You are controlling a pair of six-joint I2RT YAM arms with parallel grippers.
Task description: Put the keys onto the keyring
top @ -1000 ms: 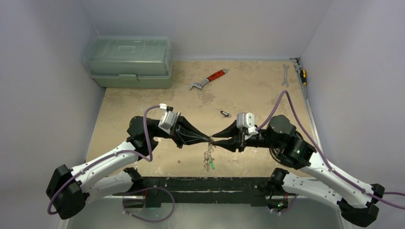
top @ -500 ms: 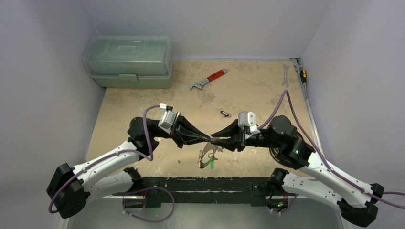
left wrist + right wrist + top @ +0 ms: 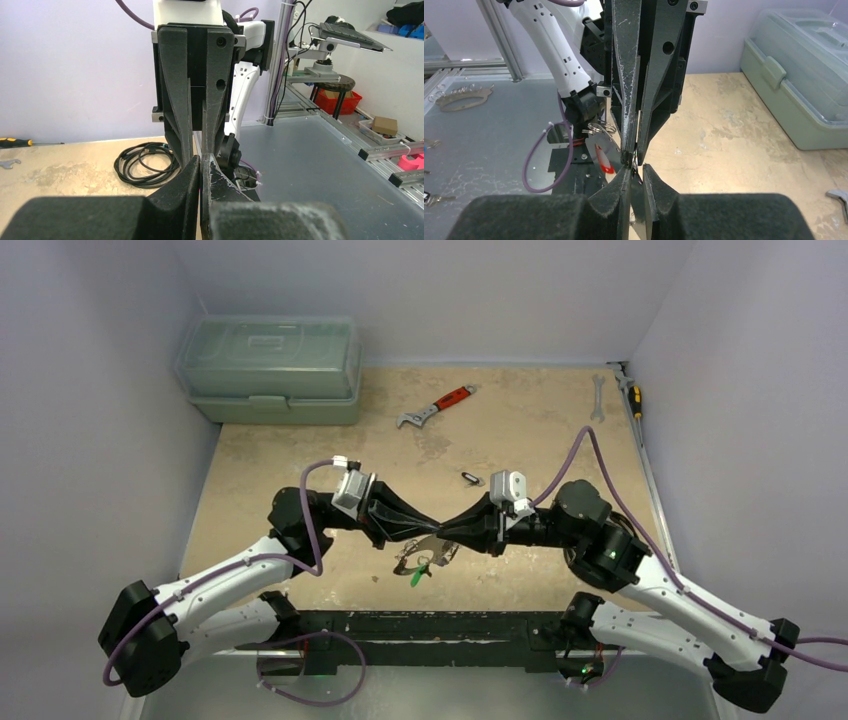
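My left gripper (image 3: 436, 531) and right gripper (image 3: 445, 532) meet tip to tip above the table's near middle. The keyring (image 3: 420, 552), a thin silvery loop, hangs tilted just below them with keys and a green tag (image 3: 416, 577). In the left wrist view my left gripper (image 3: 201, 172) is pressed shut; what it pinches is hidden. In the right wrist view my right gripper (image 3: 636, 172) is closing on the keyring's flat metal plate. A red-tagged key (image 3: 604, 152) and small rings dangle beside the tips. One loose key (image 3: 471, 478) lies on the table behind the grippers.
A green toolbox (image 3: 270, 370) stands at the back left. A red-handled wrench (image 3: 436, 407) lies at the back middle. A silver spanner (image 3: 598, 397) and a screwdriver (image 3: 630, 395) lie at the back right. A black cable coil (image 3: 145, 162) lies by the right arm's base.
The right gripper has closed further at the left gripper's tips. The keyring has swung up and to the left, from hanging straight down to lying tilted under the left fingers.
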